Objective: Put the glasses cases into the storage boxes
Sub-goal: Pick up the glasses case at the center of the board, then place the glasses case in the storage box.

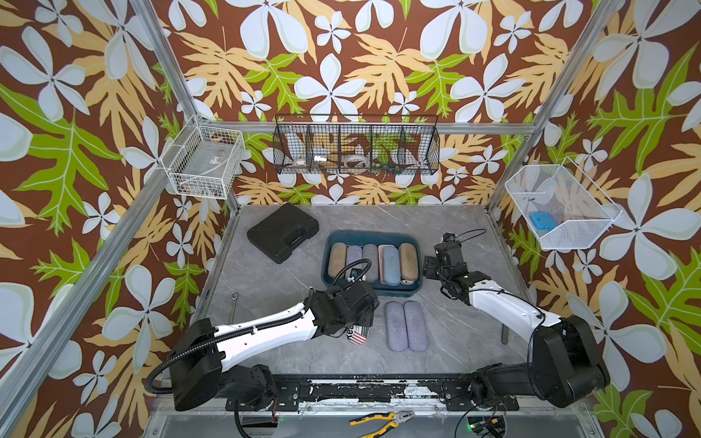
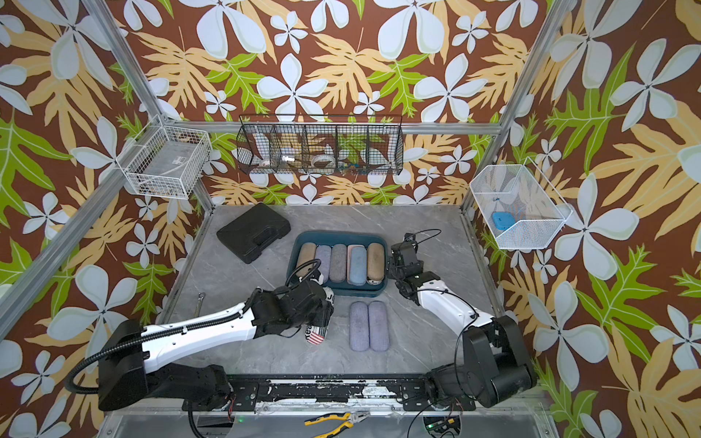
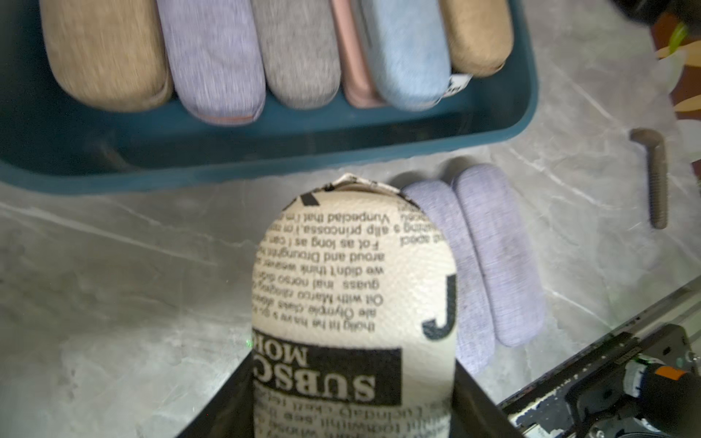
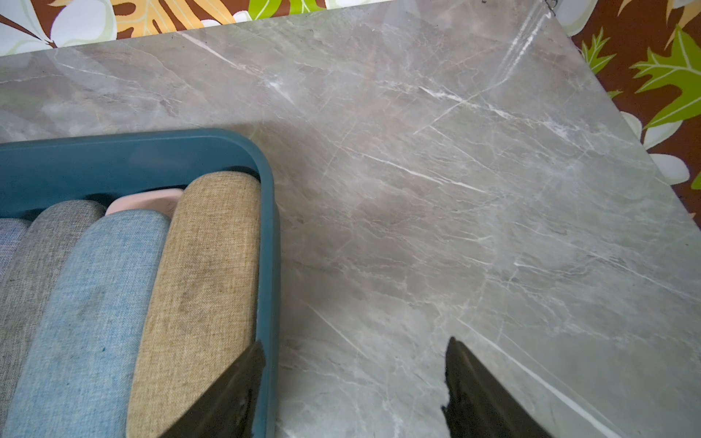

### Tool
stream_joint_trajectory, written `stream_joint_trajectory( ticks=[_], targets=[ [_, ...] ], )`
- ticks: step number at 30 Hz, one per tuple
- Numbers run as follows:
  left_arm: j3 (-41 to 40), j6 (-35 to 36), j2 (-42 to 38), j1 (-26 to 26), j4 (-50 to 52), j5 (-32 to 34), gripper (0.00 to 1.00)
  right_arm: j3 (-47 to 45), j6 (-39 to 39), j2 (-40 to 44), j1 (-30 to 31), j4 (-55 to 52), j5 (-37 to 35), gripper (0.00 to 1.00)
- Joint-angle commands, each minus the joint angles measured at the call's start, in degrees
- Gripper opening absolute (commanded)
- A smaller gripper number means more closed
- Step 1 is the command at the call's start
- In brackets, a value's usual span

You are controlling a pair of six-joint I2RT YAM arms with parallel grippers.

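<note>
The dark teal storage box (image 1: 373,237) (image 2: 341,235) (image 3: 341,151) (image 4: 269,227) sits mid-table in both top views. Several glasses cases lie side by side in it: tan, lavender, grey, pink, light blue, tan. In front of it, two lavender cases (image 1: 406,326) (image 2: 368,326) (image 3: 489,258) rest on the table. My left gripper (image 3: 352,379) is shut on a newspaper-and-flag print case (image 1: 358,334) (image 2: 316,333) (image 3: 352,288), held just before the box's near wall. By the box's right side, my right gripper (image 4: 356,341) (image 1: 430,267) is open and holds nothing, with one finger over the box's right wall.
A black tool case (image 1: 282,231) lies at the back left of the table. A bolt (image 3: 654,178) lies right of the lavender cases and a small wrench (image 1: 234,307) at the left edge. Wire baskets (image 1: 356,146) hang on the walls. Pliers (image 1: 379,421) lie below the front rail.
</note>
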State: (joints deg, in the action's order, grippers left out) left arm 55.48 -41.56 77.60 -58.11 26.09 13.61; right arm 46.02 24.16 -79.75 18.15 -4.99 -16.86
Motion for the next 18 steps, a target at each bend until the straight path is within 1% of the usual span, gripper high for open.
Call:
stream_joint_trajectory(
  ticks=[1,5,11,18],
  targets=[
    [2.17,2.42,0.39,1.82,-0.99,1.71,0.63,0.56,0.03,0.03,0.04,0.43,-0.32,0.75],
    [4.85,3.99,2.41,4.44,-5.28,2.65,0.64,0.46,0.09,0.05,0.04,0.78,-0.86,0.75],
    [11.8,6.67,9.13,8.4,-9.32,3.0,0.65,1.59,-0.04,-0.26,0.03,0.64,-0.34,0.75],
    [21.81,9.11,19.44,12.76,-10.99,0.1,0.65,1.45,-0.04,-0.5,0.04,0.79,-0.68,0.75]
  ],
)
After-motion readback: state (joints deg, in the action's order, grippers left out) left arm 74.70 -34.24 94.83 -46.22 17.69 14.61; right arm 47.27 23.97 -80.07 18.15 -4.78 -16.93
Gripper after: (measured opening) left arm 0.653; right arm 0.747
